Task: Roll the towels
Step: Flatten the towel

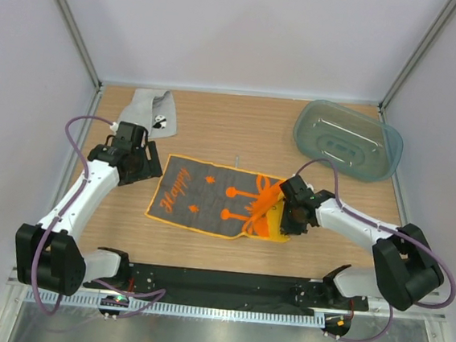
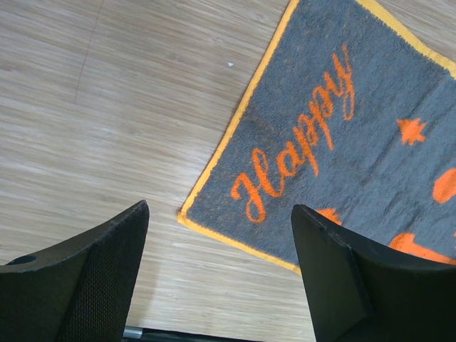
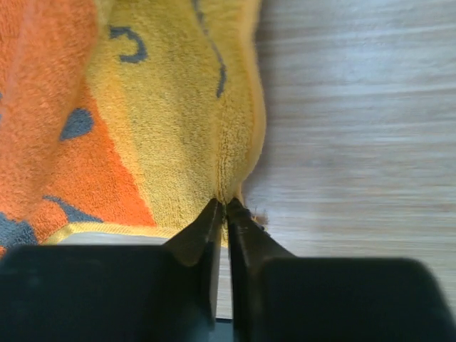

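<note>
Right gripper pinching orange towel at its folded-over edge; left gripper spread above the other end; grey towel lies apart.

2 towels.
Patterned towel: dark grey face, orange lettering, yellow border; flat at table centre, right end lifted, folded over.
Grey towel: crumpled, far-left corner.

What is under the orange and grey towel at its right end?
The right gripper pinches that end of the towel, folded over to show its yellow-orange underside; wooden table shows beside it. Anything beneath the flat part is covered.
</note>
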{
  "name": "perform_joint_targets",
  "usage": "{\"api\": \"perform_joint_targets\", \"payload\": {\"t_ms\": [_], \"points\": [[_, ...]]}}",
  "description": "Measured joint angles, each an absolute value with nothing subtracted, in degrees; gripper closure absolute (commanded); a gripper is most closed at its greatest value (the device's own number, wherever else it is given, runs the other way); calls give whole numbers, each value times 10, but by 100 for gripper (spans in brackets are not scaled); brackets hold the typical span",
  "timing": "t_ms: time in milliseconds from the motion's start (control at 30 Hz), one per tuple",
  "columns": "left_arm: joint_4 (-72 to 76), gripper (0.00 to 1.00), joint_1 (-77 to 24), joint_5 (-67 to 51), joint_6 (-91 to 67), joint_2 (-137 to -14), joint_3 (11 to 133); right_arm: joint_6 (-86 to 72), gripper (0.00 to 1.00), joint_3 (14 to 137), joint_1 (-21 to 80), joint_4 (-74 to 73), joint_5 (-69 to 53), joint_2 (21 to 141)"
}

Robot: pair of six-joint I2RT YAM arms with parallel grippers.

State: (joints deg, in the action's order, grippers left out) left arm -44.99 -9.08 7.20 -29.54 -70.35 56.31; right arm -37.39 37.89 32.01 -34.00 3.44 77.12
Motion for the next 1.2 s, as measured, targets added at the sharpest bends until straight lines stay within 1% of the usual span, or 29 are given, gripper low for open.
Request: {"api": "perform_joint_targets", "payload": {"t_ms": [67,133,333,367,400,433,467,500,667,800,833,900,1000,1100,1200], "points": [[-449,19,-91,70,-295,-703,563,-386,95,372,333,-341,35,762],[-449,20,-91,68,-295,-703,563,-398,99,366,340,-349,36,752],[-448,20,-91,70,-296,-703,563,-450,99,365,371,-440,83,669],[-448,20,-91,70,-296,-703,563,-461,91,366,377,-454,87,650],[-448,20,-91,70,-296,-703,563,-473,71,368,383,-469,90,633],[-448,20,-91,70,-296,-703,563,-488,39,371,390,-481,96,619],[-448,20,-91,70,-297,-703,563,-493,14,375,395,-492,102,609],[-448,20,-91,70,-298,-703,563,-503,1,381,402,-503,109,598],[-447,20,-91,67,-313,-697,561,-518,0,440,411,-534,165,571],[-442,19,-90,55,-340,-684,540,-498,0,505,407,-523,209,616],[-437,19,-86,43,-347,-680,528,-488,0,524,403,-515,215,640],[-424,22,-66,2,-361,-674,503,-463,4,559,386,-488,212,698],[-411,23,-19,-53,-377,-677,465,-420,11,597,357,-429,174,791],[-409,23,-8,-75,-387,-678,450,-388,15,654,349,-394,126,895],[-406,22,-8,-82,-388,-670,447,-367,17,716,356,-354,73,997]]}}
